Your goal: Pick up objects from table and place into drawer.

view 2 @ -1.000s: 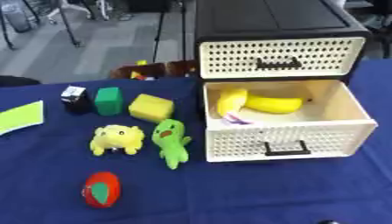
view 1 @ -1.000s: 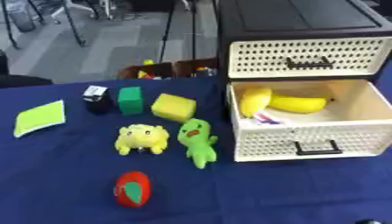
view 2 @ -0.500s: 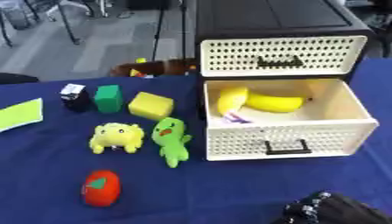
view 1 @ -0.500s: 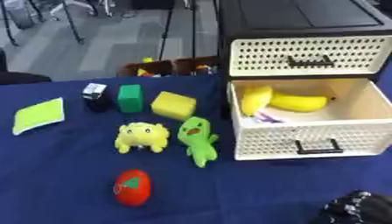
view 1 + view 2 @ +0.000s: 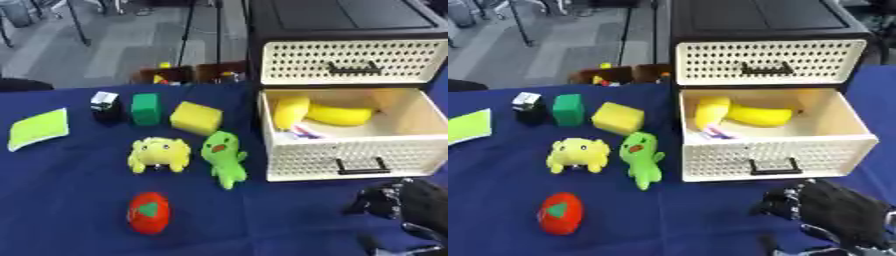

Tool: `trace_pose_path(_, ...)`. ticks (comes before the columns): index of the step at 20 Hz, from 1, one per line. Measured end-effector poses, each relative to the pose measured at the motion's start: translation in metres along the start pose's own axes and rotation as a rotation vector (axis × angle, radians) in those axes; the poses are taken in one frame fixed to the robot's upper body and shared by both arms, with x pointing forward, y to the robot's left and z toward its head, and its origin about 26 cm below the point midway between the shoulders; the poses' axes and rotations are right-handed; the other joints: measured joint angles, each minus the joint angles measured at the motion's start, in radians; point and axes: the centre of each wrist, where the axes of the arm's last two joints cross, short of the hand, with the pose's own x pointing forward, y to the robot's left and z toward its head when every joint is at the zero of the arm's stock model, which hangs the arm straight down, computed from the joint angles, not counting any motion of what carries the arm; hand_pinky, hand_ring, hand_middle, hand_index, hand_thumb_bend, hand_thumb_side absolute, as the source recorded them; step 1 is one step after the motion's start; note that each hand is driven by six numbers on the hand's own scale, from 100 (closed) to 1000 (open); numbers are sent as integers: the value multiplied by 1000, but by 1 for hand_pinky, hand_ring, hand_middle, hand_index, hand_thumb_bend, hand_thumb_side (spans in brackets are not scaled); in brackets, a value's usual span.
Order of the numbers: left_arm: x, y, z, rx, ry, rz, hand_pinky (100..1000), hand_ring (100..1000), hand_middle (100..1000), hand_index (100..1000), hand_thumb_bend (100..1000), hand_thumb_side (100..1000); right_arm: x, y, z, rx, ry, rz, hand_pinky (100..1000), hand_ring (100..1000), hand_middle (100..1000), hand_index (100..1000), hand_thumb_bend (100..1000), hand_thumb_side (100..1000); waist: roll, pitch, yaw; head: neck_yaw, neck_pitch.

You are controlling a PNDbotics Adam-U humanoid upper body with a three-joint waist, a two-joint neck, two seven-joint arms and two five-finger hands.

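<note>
The green plush toy (image 5: 642,158) is laid on the blue table (image 5: 500,200) just left of the open drawer (image 5: 776,155), its long axis running from far to near, head away from the robot. It is flanked by the yellow plush (image 5: 577,154), with the red toy (image 5: 560,213) nearer the robot. The right hand (image 5: 820,207) is seen at the lower right, in front of the drawer, so the toy lies to its left and slightly farther out. Whether its fingers are curled or spread cannot be told. No left hand is shown; the right is judged the nearer.

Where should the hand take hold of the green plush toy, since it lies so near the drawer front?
Probably across the narrow body of the green plush toy, below the head, coming from above. It lies flat on the table, head toward the far side, so a side approach would meet the yellow plush or the open drawer.
</note>
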Motion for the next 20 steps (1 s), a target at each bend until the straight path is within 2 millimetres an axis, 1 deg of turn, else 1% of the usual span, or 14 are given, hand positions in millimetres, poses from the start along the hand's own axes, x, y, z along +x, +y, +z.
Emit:
trace_pose_path(4,0,0,0,-6,1,0,326,540,560,805,423,782,-5,-10,0,17,41,-23,302,504,601,818,100,1000,-2,1,3,-3,-1)
trace_pose_path(14,-1,0,1,-7,6,2,324,539,560,805,410,781,-10,-18,0,93,115,-158,294,503,587,820,100,1000,-5,7,14,-16,-3)
trace_pose_path(20,-2,0,3,-6,18,9,325,538,559,804,402,782,-16,-34,-4,91,181,-228,308,518,629,816,100,1000,-9,10,25,-24,-12)
